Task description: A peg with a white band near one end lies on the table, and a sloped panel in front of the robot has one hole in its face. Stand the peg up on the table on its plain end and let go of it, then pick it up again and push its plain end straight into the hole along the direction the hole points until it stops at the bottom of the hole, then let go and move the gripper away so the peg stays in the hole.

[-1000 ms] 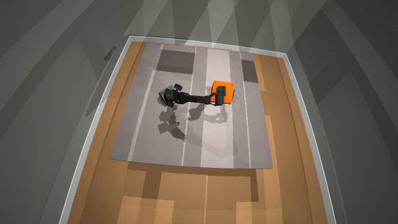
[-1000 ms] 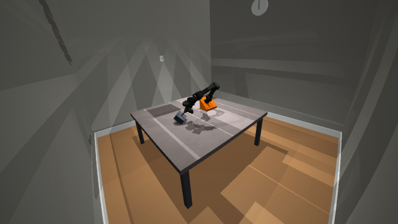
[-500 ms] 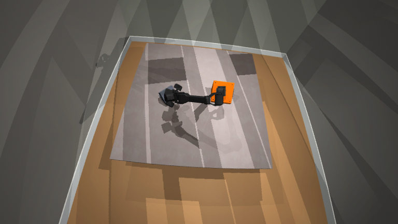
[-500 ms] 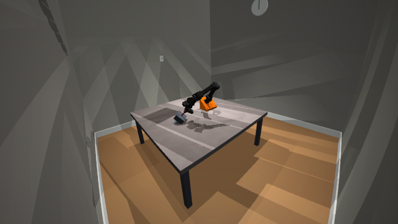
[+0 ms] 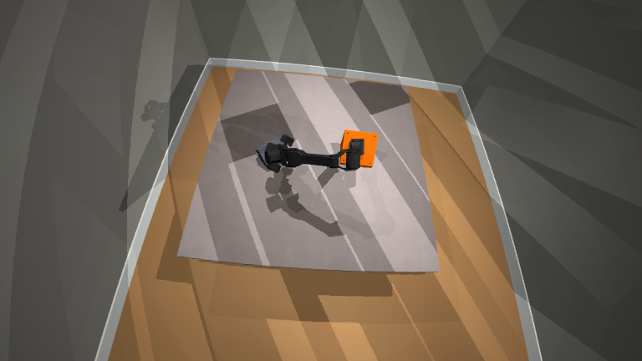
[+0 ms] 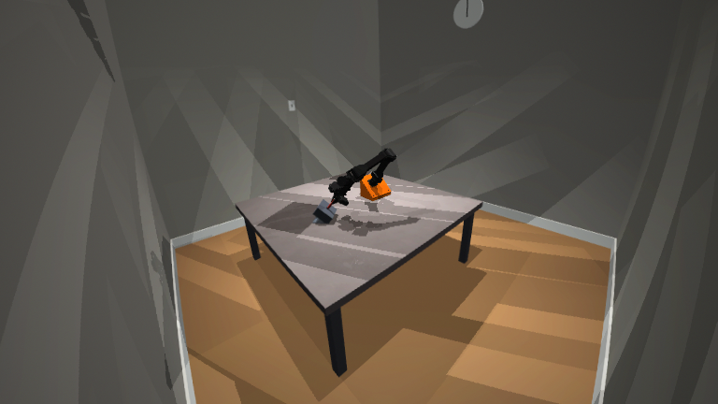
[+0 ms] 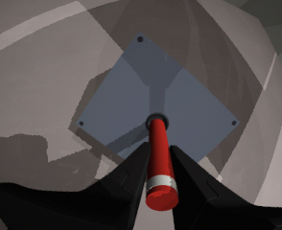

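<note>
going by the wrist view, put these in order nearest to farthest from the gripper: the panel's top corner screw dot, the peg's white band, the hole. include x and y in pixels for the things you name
1. White band (image 7: 160, 182), between the fingers, near the peg's banded end
2. Hole (image 7: 151, 116), ahead, at the peg's far end
3. Top corner dot (image 7: 140, 39), beyond the hole, slightly left in view
</note>
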You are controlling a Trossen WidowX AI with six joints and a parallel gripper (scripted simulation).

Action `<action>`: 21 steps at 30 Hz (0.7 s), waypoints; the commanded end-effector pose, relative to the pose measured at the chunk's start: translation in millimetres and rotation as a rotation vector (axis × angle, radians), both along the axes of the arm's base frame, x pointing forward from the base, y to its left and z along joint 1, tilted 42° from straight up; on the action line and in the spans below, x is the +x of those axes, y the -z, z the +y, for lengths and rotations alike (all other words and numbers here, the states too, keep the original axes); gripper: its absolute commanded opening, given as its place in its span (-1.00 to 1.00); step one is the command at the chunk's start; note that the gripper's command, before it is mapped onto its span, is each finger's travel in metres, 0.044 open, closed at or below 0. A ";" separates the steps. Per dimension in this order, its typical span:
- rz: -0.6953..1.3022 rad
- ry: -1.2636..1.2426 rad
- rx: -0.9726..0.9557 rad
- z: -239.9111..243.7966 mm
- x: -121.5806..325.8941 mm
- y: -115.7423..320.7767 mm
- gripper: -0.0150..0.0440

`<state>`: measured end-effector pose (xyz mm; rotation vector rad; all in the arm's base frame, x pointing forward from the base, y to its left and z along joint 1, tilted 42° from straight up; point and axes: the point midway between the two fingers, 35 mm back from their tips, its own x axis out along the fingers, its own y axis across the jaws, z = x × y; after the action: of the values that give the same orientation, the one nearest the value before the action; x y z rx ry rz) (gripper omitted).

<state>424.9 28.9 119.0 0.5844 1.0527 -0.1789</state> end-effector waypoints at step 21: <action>0.002 -0.001 0.000 0.2 4.3 10.3 -0.49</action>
<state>428.5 28.5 111.3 0.5850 1.0515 -0.1795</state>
